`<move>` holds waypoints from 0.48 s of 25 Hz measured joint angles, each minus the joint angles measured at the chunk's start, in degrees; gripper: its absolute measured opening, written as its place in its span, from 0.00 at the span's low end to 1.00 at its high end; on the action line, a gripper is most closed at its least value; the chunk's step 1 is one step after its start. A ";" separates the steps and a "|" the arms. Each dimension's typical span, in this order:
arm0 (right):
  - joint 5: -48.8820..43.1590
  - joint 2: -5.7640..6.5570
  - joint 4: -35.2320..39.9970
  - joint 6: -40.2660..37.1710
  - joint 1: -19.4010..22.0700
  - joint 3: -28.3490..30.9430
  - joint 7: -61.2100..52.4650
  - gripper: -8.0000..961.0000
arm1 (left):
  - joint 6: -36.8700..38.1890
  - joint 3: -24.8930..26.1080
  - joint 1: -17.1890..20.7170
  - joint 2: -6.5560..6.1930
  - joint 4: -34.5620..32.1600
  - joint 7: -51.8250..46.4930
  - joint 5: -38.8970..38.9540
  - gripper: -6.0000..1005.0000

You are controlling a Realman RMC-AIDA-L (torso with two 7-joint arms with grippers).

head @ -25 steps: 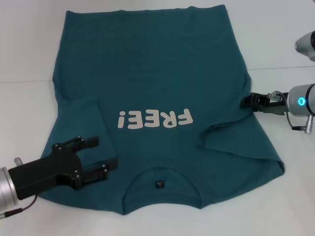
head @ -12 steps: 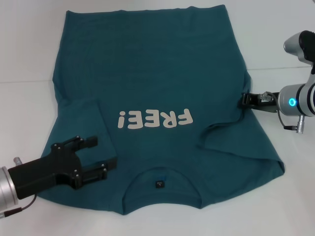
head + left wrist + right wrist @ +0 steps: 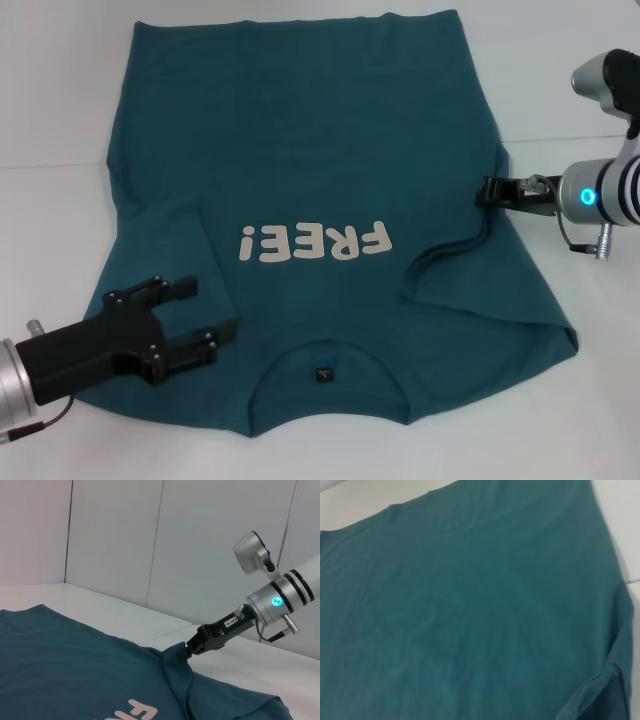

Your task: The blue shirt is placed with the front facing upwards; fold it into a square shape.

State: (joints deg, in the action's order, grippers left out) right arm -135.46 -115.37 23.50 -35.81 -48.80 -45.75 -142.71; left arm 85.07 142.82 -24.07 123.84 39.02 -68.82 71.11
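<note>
Right gripper (image 3: 490, 191) shifted slightly inward and upward since a second ago, fingertips pinched on the sleeve edge of the blue shirt (image 3: 310, 160), lifting a ridge of cloth there. Left gripper (image 3: 190, 318) unmoved, fingers spread, hovering over the folded-in sleeve near the collar. Shirt spread front-up on the white table (image 3: 60, 200), "FREE!" lettering (image 3: 313, 241) mid-chest, collar nearest the robot.
</note>
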 joint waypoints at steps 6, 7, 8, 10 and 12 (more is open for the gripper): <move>0.02 -0.37 0.28 -0.02 -1.14 0.03 0.67 0.03 | 0.00 0.10 0.21 0.00 0.00 0.08 0.00 0.82; 0.02 -0.42 0.45 -0.01 -1.34 0.03 0.67 0.03 | 0.01 0.10 0.23 0.00 0.00 0.09 0.00 0.82; 0.02 -0.47 0.60 0.02 -1.59 0.06 0.68 0.03 | 0.00 0.09 0.25 0.00 0.00 0.09 0.00 0.82; 0.02 -0.54 0.79 0.22 -2.18 0.16 0.68 0.03 | 0.01 0.09 0.25 -0.02 0.00 0.09 0.00 0.82; 0.02 -0.57 0.84 0.52 -2.88 0.26 0.66 0.03 | 0.01 0.09 0.22 -0.04 0.00 0.09 0.00 0.82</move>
State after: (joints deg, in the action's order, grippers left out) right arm -135.43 -115.94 24.34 -35.30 -51.68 -45.49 -142.05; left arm 85.08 142.90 -23.86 123.80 39.02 -68.73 71.10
